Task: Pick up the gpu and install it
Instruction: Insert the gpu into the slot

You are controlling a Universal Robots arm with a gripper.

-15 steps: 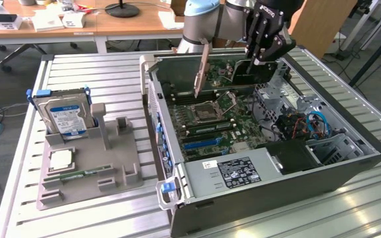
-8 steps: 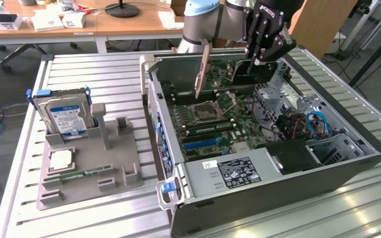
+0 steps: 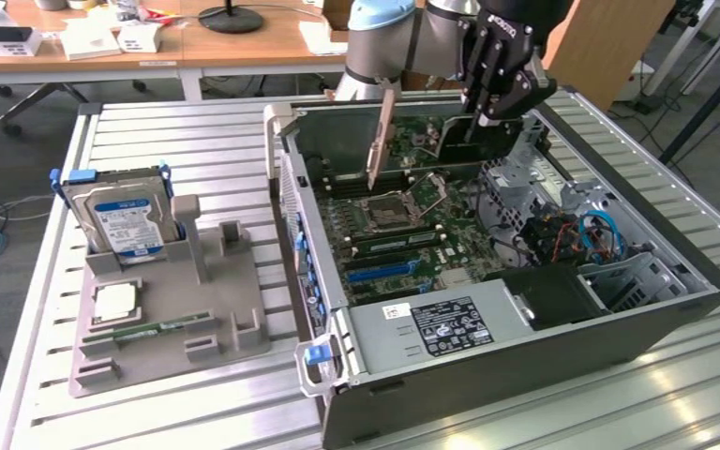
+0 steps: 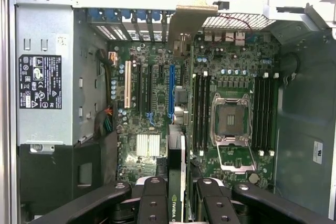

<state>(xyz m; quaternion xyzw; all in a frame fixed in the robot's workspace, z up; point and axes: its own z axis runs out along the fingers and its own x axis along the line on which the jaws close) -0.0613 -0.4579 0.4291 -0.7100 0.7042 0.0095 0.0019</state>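
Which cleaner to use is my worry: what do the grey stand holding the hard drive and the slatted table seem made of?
The grey stand looks like matte plastic, perhaps printed: uniform dull grey, blocky slots, no shine. The slatted table looks like bare metal, likely aluminium: pale silvery grooved slats with bright glare.

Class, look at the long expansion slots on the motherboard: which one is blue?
The slot nearest the processor socket; the white one and black ones lie farther away.

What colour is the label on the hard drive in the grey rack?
Blue and white; the hard drive's label shows best in the exterior view.
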